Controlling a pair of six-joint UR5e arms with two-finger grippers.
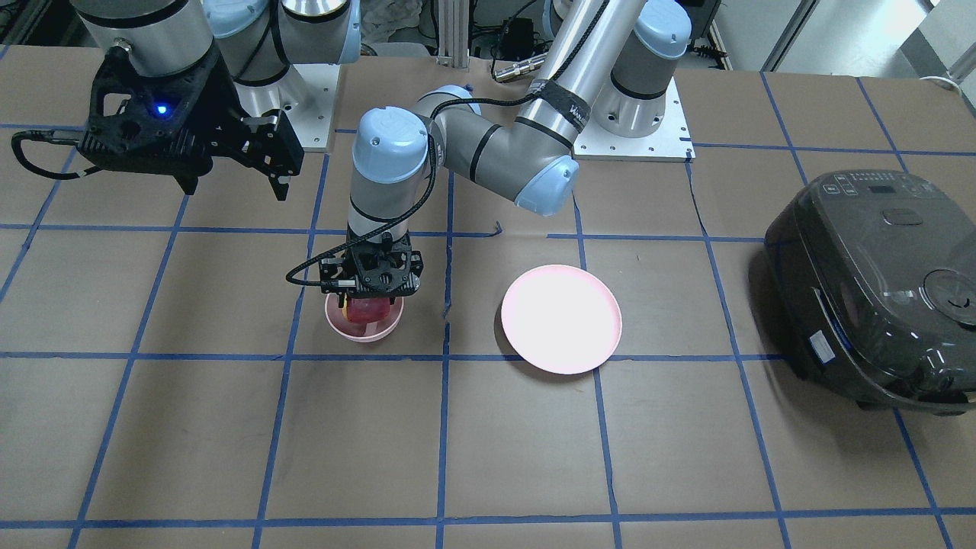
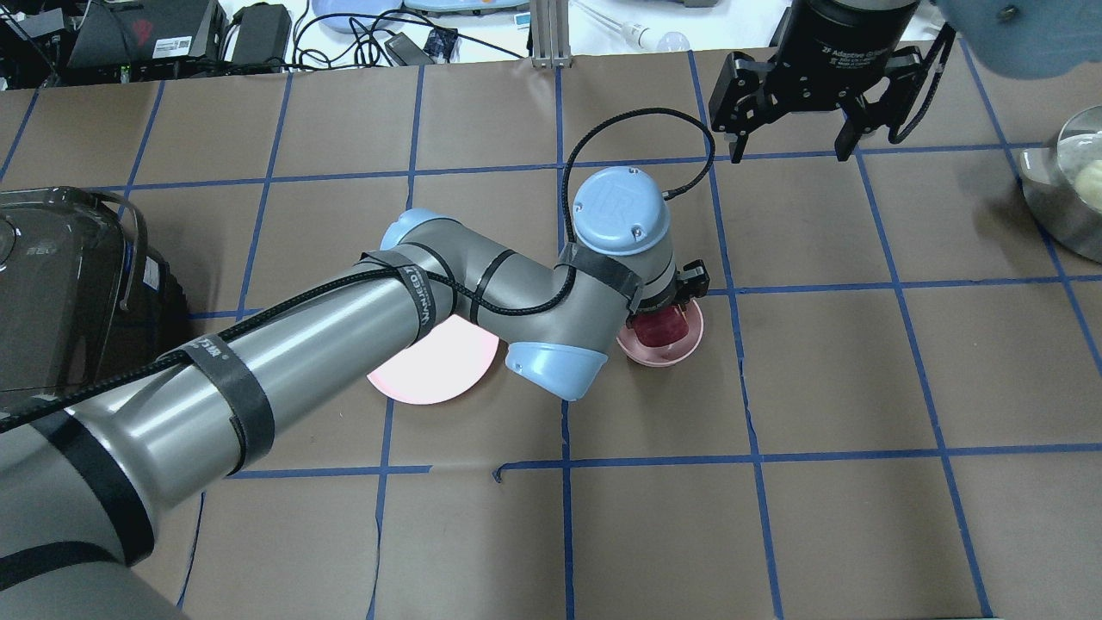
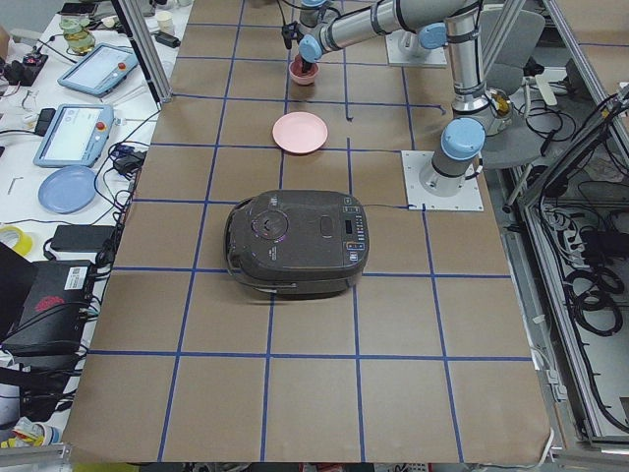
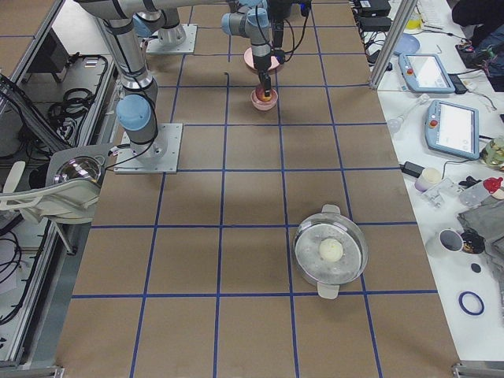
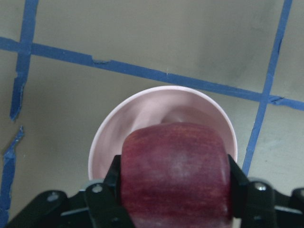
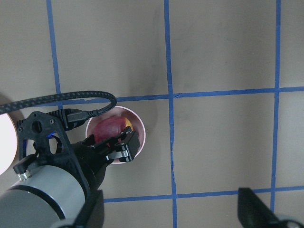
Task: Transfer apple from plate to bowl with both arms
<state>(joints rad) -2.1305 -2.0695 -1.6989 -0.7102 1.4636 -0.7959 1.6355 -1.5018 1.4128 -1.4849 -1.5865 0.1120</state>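
Observation:
The dark red apple (image 5: 175,171) sits between the fingers of my left gripper (image 1: 372,303), which is opening. It hangs at the mouth of the small pink bowl (image 1: 366,331), partly inside the rim. I cannot tell whether it touches the bottom. The bowl (image 2: 670,353) and apple (image 2: 661,327) also show in the overhead view, and in the right wrist view, apple (image 6: 110,128). The flat pink plate (image 1: 560,319) lies bare beside the bowl. My right gripper (image 1: 235,181) hovers high, open and empty, beyond the bowl (image 2: 790,153).
A dark rice cooker (image 1: 877,290) stands at the table's end on my left. A steel pot (image 4: 331,252) with a pale ball in it stands at my far right. Blue tape lines grid the brown table.

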